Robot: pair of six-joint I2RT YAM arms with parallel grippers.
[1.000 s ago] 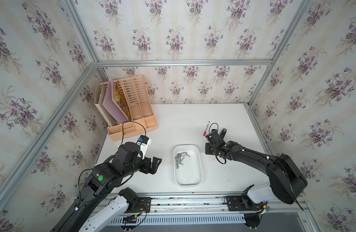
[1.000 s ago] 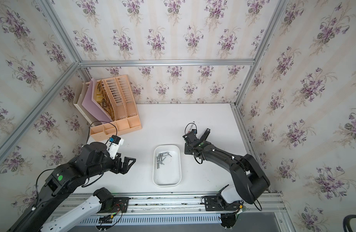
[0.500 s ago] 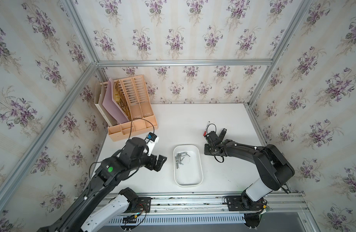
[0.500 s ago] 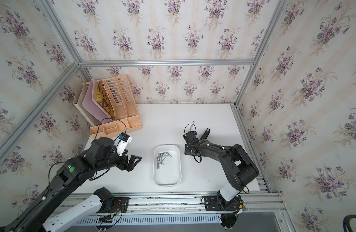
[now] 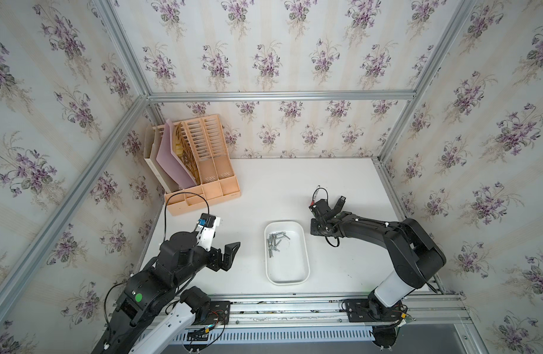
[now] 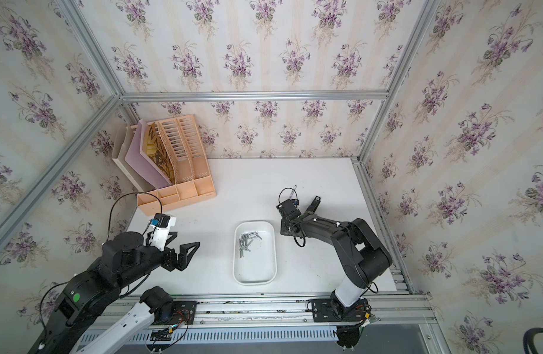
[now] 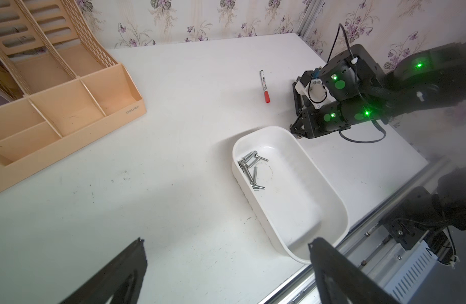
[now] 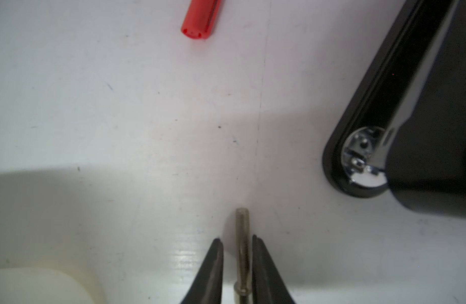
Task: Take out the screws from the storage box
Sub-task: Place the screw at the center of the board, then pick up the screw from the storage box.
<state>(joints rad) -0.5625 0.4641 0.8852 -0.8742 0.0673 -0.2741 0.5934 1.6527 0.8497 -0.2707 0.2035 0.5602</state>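
Bright, diffuse light; soft shadows on worktop [image 5: 273, 184]. Right wrist view soft, fingers [image 8: 213, 265] blurred. Top views bend at edges.

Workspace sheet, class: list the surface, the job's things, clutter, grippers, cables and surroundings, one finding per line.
Surface: white table, faintly scuffed.
Job's things: screws heaped at one end of the white box; one screw on the table outside it.
Clutter: red-capped marker, black stapler, peach file organizer.
Grippers: left gripper open, clear of the box; right gripper open, straddling that screw.
Cables: black loops at both wrists.
Surroundings: floral wallpaper, aluminium frame.
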